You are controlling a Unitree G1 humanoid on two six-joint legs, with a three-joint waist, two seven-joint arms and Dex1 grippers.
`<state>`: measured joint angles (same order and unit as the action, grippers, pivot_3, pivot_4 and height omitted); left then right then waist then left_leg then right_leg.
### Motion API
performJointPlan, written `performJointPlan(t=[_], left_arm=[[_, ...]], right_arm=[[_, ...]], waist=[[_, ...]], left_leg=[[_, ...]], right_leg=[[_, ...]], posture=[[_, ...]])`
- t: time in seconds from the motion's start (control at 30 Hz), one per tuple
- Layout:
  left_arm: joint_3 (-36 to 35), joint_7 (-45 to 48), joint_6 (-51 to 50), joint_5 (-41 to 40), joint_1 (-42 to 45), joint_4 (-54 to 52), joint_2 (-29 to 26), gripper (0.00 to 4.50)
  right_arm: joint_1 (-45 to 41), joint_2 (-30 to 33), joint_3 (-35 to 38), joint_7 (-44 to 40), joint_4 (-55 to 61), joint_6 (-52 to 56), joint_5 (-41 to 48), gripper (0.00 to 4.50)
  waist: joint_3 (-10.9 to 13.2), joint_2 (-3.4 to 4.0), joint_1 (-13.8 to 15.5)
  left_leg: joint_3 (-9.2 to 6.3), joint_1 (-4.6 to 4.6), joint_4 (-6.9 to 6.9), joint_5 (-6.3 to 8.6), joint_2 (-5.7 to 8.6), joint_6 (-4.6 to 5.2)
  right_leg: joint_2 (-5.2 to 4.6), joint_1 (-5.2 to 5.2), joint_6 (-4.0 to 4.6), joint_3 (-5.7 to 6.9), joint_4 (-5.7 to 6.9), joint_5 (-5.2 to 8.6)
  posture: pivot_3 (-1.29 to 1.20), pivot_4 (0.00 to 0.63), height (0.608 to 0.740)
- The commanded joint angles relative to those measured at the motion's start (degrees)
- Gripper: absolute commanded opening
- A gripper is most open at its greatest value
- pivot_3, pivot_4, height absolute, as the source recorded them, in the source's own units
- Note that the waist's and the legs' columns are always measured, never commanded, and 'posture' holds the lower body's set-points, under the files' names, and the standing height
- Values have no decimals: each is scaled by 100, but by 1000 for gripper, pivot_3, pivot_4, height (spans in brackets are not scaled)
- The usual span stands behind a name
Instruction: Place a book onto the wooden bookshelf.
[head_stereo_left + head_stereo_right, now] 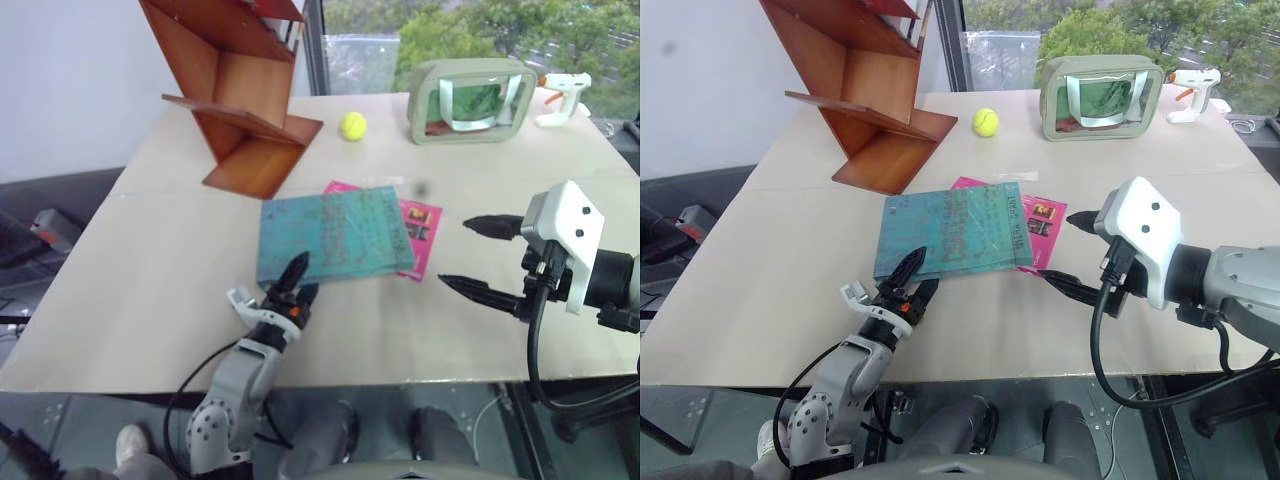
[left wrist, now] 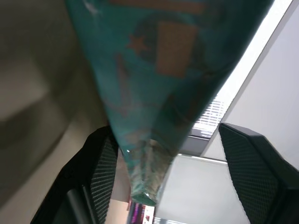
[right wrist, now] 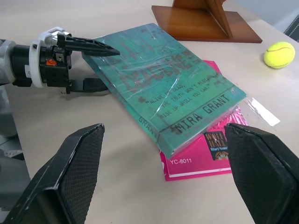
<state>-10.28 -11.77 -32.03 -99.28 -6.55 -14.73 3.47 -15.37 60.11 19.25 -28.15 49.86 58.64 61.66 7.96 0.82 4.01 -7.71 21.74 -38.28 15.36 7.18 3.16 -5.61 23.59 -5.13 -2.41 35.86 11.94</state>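
Lay flat on the counter (image 1: 150, 300), the book (image 1: 332, 235), atop a pink book (image 1: 420, 228), near the wooden bookshelf (image 1: 235, 90). Straddled its near corner, the left hand (image 1: 296, 284), one finger above, one below, apparently not yet clamped. Hovered wide open beside it, the right hand (image 1: 478, 258).

Daylight enters through the window (image 1: 360, 40) behind the table (image 1: 150, 300); shadows are soft. Left wrist view: the book (image 2: 159, 70) is blurred, out of focus
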Motion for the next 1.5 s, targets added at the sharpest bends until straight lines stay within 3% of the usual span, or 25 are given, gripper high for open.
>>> performJointPlan(t=[0.03,0.07,0.1,0.13,0.17,0.47,0.63,0.87,0.9,1.0,1.07,1.13,1.23,1.37,1.5], left_arm=[[-18,-86,64,92,27,551,174,1773],[-48,-104,65,78,50,555,170,1773],[-92,-185,89,4,82,500,181,998],[-132,-254,91,-119,120,422,172,950],[-157,-337,98,-212,145,314,153,478],[-425,-247,-257,-952,105,-153,-437,478],[-673,466,-890,-1359,190,-517,-1355,478],[-1051,1604,-1704,-1204,1484,-376,-3225,478],[-1037,1938,-1780,-824,1789,-331,-3550,478],[-588,3465,-1468,1355,2462,-352,-4541,478],[204,4811,-374,3422,3362,-320,-5300,478],[861,5710,602,4942,4354,30,-5695,478],[1522,6628,2090,6727,5548,708,-5849,478],[1842,7417,2955,7922,6826,1442,-5981,478],[2061,8175,3550,8881,7636,2171,-6334,478]], right_arm=[[-6,18,110,132,146,-118,186,4241],[3,2,90,137,153,-142,214,4241],[34,-7,100,118,158,-175,280,4241],[68,-13,96,83,171,-215,315,4241],[96,-20,96,43,181,-263,349,4241],[34,-286,-144,-23,72,-725,431,4241],[70,-396,-265,-32,29,-940,283,4241],[65,-727,-413,70,-100,-1285,-131,4241],[33,-789,-397,116,-136,-1324,-139,4241],[-10,-901,-367,179,-206,-1435,-226,4241],[23,-946,-299,239,-286,-1515,-367,4241],[226,-910,-129,203,-355,-1589,-575,4241],[639,-888,303,163,-394,-1670,-773,4241],[1105,-925,621,47,-320,-1797,-945,4241],[1065,-1021,442,42,-401,-1977,-1148,4241]], waist=[[0,0,-1],[0,0,-2],[0,0,-2],[0,0,-2],[1,-2,-2],[26,-35,-23],[83,-102,-50],[117,-137,-19],[119,-139,-21],[122,-139,-32],[126,-143,-50],[147,-162,-20],[149,-161,-14],[150,-161,-90],[155,-162,-295]], left_leg=[[0,0,0,0,0,0],[0,0,0,0,-1,0],[-2,2,1,0,-1,0],[-2,2,1,0,-1,0],[-3,3,2,0,-1,0],[-7,9,9,0,-3,0],[-7,27,12,0,-13,-1],[-9,64,12,-13,-10,-25],[-8,80,12,-14,-10,-26],[-1,105,16,-27,-8,-7],[16,97,44,-27,-8,-7],[17,103,52,-30,-9,-10],[14,109,78,-30,-7,-10],[1,113,109,-32,-9,3],[-7,138,117,-32,-9,4]], right_leg=[[0,-1,-1,0,0,1],[0,-1,-1,0,0,1],[1,1,-2,1,0,1],[1,1,-2,2,0,1],[1,1,-2,3,0,2],[5,11,-5,3,-5,2],[24,37,14,1,-5,-9],[48,75,8,5,-16,-23],[49,93,6,4,-15,-26],[54,120,5,-1,-9,-30],[52,124,7,-19,-16,-29],[51,127,9,-13,-22,-30],[45,126,15,-12,-61,-34],[51,136,13,-10,-104,-37],[53,183,14,7,-99,-36]], posture=[[0,150,740],[0,150,740],[0,150,740],[0,150,740],[0,150,740],[0,150,740],[0,150,740],[0,150,740],[0,150,740],[0,150,740],[0,150,740],[0,150,740],[0,150,740],[0,150,740],[0,150,740]])
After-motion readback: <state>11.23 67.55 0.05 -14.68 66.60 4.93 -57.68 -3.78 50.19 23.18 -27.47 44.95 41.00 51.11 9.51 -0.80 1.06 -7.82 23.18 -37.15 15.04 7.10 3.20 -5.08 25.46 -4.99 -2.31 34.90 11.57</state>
